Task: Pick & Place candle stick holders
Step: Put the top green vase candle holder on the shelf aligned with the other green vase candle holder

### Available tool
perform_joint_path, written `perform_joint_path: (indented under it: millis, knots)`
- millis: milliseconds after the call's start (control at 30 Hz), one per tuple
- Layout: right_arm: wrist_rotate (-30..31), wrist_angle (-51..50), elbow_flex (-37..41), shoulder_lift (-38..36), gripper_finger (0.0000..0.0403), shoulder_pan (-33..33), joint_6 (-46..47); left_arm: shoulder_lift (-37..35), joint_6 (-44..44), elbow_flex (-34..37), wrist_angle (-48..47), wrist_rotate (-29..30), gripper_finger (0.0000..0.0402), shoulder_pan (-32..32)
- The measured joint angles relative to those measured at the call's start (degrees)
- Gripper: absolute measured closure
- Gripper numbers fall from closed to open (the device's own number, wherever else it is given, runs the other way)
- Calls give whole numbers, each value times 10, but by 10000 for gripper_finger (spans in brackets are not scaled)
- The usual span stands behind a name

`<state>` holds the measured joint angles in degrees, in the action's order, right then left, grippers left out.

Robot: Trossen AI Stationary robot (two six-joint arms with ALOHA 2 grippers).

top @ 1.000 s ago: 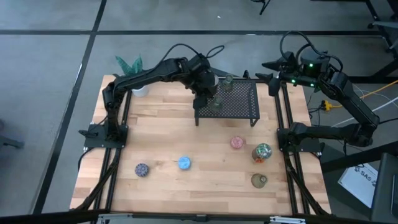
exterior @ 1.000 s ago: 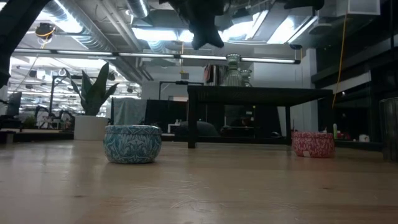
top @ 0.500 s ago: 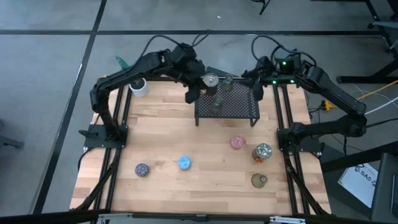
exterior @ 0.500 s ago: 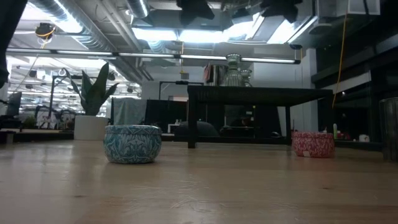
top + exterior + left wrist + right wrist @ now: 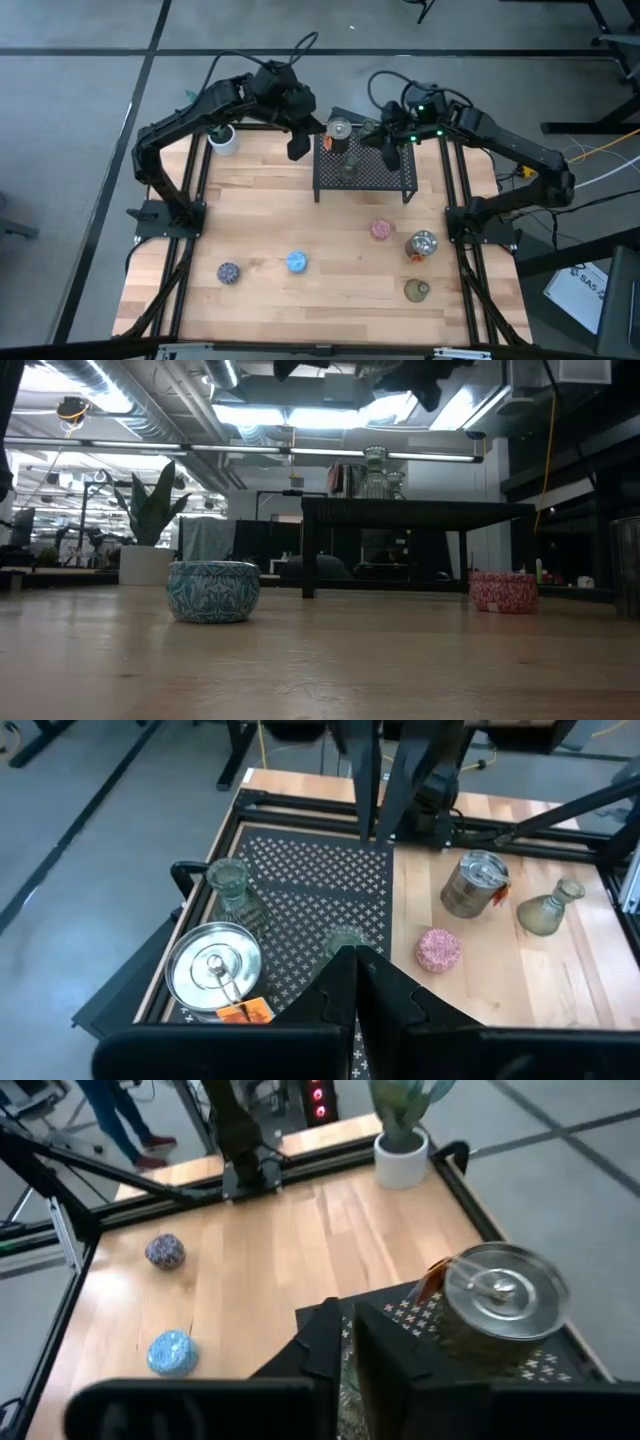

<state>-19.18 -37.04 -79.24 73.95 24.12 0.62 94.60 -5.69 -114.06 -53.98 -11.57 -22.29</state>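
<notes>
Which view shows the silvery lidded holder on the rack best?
The left wrist view: the silvery holder shows whole, lid and orange tag. The right wrist view shows it close, partly behind the fingers; the high view shows it small; the low view partly hides it.

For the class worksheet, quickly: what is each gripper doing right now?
Left gripper: closed, holding nothing, above the black mesh rack.
Right gripper: closed, nothing visibly held, over the rack too.

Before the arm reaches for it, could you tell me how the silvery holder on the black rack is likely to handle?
The silvery holder looks like smooth metal, so probably rigid and somewhat slippery. It stands upright near the edge of the black rack, so a sideways nudge might tip it off.
</notes>
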Motion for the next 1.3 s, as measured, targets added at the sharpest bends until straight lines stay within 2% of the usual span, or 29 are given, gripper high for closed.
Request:
perform_joint_path:
  millis: [267,633,867,1067,1300]
  knots:
    - [0,0,0,49,398,-18,0,-16,-9,0,0,1,400,0]
    - [3,-26,0,97,401,-24,0,-16,-26,0,0,3,400,0]
    - [5,-48,0,105,402,-24,0,-16,-26,0,-3,36,400,0]
    - [38,-67,0,105,402,-24,0,-16,-30,0,-3,37,400,0]
    - [41,-52,0,101,402,-23,-2,-15,-30,0,-3,37,400,0]
